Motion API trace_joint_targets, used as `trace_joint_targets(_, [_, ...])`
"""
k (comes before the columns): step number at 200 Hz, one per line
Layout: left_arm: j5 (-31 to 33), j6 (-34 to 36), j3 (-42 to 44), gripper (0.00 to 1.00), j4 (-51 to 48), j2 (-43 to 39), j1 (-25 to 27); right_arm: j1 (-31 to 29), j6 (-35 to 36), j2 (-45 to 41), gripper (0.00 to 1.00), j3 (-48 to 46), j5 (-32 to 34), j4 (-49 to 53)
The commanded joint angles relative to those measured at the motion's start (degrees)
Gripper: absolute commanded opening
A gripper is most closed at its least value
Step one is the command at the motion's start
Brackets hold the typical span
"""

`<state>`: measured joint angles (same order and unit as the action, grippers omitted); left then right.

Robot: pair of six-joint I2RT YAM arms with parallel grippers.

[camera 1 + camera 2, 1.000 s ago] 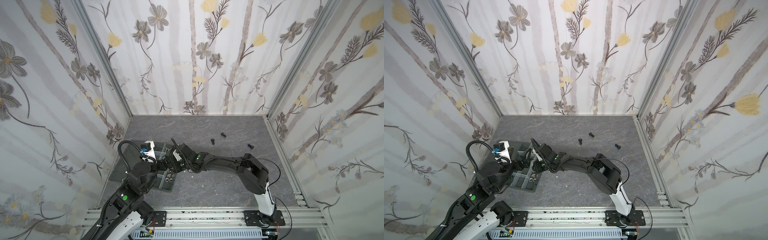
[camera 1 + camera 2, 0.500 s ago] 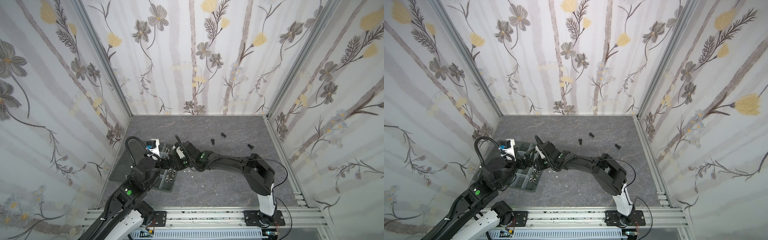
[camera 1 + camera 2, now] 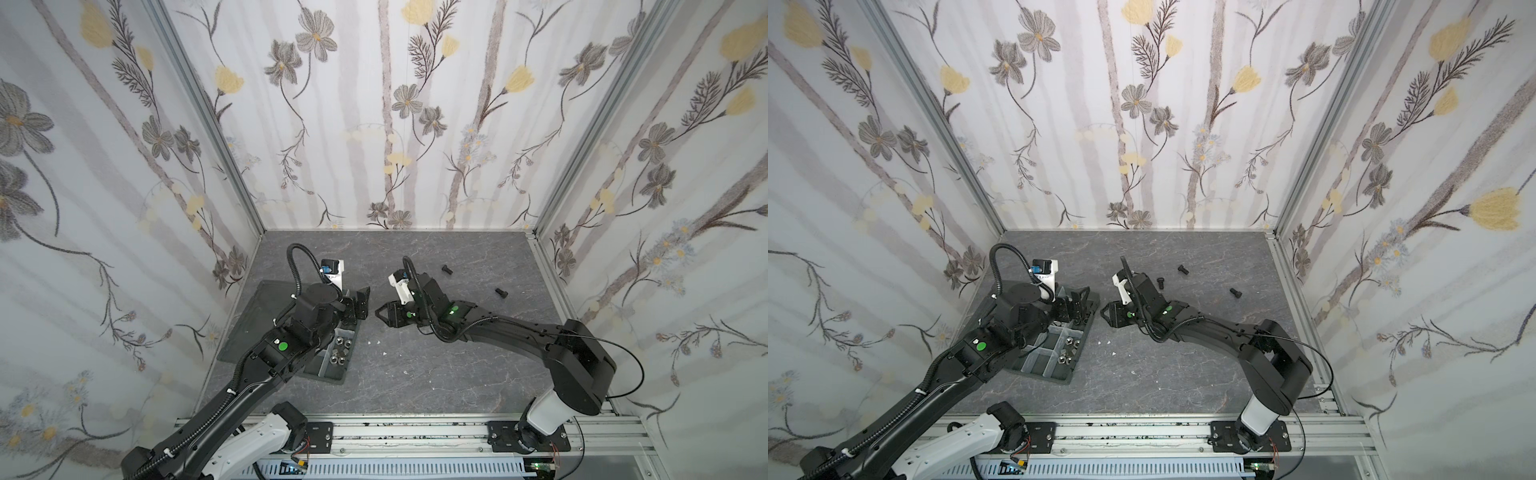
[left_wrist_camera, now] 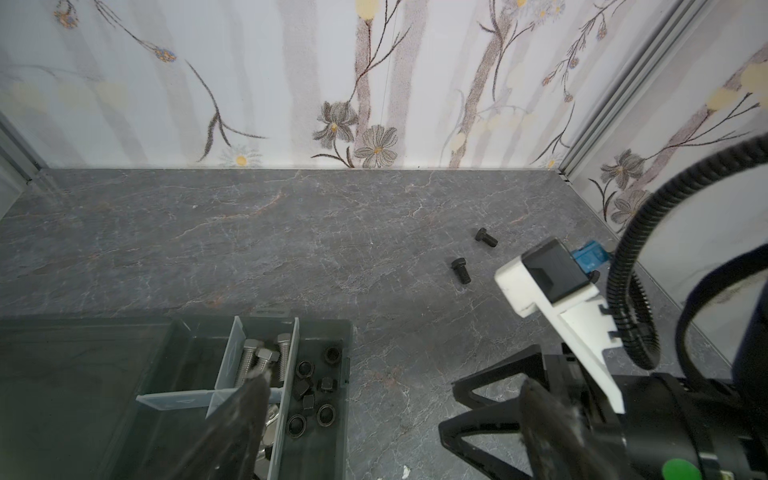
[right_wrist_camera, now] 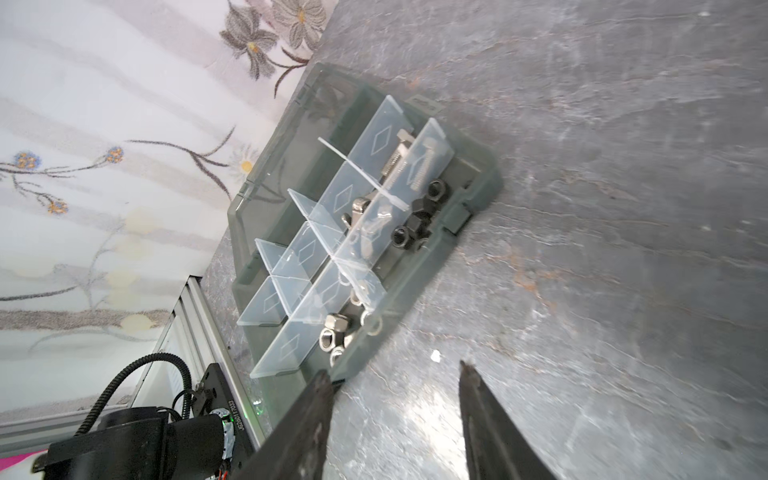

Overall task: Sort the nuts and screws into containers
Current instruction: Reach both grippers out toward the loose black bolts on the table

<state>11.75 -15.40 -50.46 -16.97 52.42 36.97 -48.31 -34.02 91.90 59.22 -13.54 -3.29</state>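
Bimanual sorting cell, seen from above and from both wrists. The organiser tray (image 3: 332, 374) lies at the left of the grey worktop (image 3: 415, 374), with its flat lid panel (image 3: 257, 320) lying open on the side towards the left wall.

The left pincer (image 3: 360, 305) hangs over the tray's far end. Its jaws stand wide with nothing between them. In the left wrist view one finger (image 4: 245, 415) lies over the compartments and the other over bare worktop.

The right pincer (image 3: 379, 313) points at the tray from just beside its far right corner, close to the left pincer but apart from it. In the right wrist view its jaws are parted and empty.

Compartment contents:
- The silver screws (image 4: 262, 361) lie at the far end.
- The black nuts (image 4: 311, 386) are in the adjoining cell, along the right wall.
- The wing nuts (image 5: 365, 216) are in the next cell inward.
- The silver hex nuts (image 3: 1067, 353) are in the near right cell.

Three black screws (image 3: 1182, 270) (image 3: 1160, 282) (image 3: 1235, 293) lie loose on the worktop beyond the right arm, well apart from the tray. A few white flecks (image 3: 378, 343) lie just right of the tray.
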Motion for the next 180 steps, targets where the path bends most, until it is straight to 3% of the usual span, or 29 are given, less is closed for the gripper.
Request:
trace_joint_targets(1, [-1.45,-0.99,-2.37,0.92,-0.50,4.08,0.01,3.36,-0.09,-4.57,0.51,-4.05,-0.69,-4.18])
trace_joint_targets(88, [-2.61,-2.36,-14.02,0.89,1.24,27.72,1.62,20.44,1.02,-21.34,0.52,-21.02,-2.71,-5.14])
trace_joint_targets(180, [-6.72,-3.01,-34.95,0.83,-4.45,53.76,3.47,34.06,1.04,-29.11,0.59,-32.63,-5.53,-8.99])
